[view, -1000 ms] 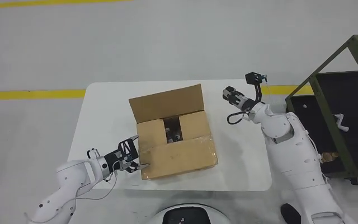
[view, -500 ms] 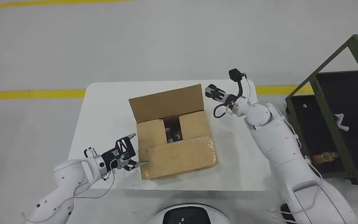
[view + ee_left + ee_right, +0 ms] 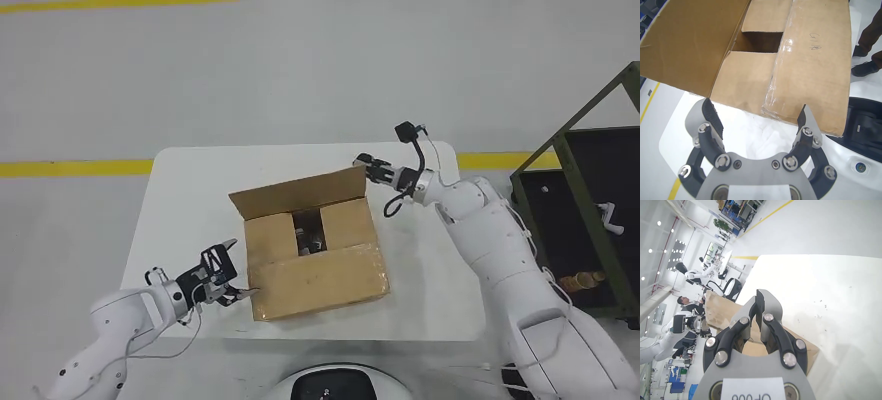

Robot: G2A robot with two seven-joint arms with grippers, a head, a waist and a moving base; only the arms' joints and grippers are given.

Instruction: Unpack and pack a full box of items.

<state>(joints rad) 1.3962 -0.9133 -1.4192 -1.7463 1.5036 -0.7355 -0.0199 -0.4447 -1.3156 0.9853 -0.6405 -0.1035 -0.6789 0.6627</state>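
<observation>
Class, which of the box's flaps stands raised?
The far long flap, by the right gripper; the taped near flap and both short flaps lie folded down.

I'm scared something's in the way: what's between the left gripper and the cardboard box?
Only bare white table, between left gripper and brown cardboard box, in the left wrist view.

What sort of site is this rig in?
Probably a robot test hall or factory floor: other white robots stand at workstations, a yellow floor line runs past the table, and blue crates sit in the background.
</observation>
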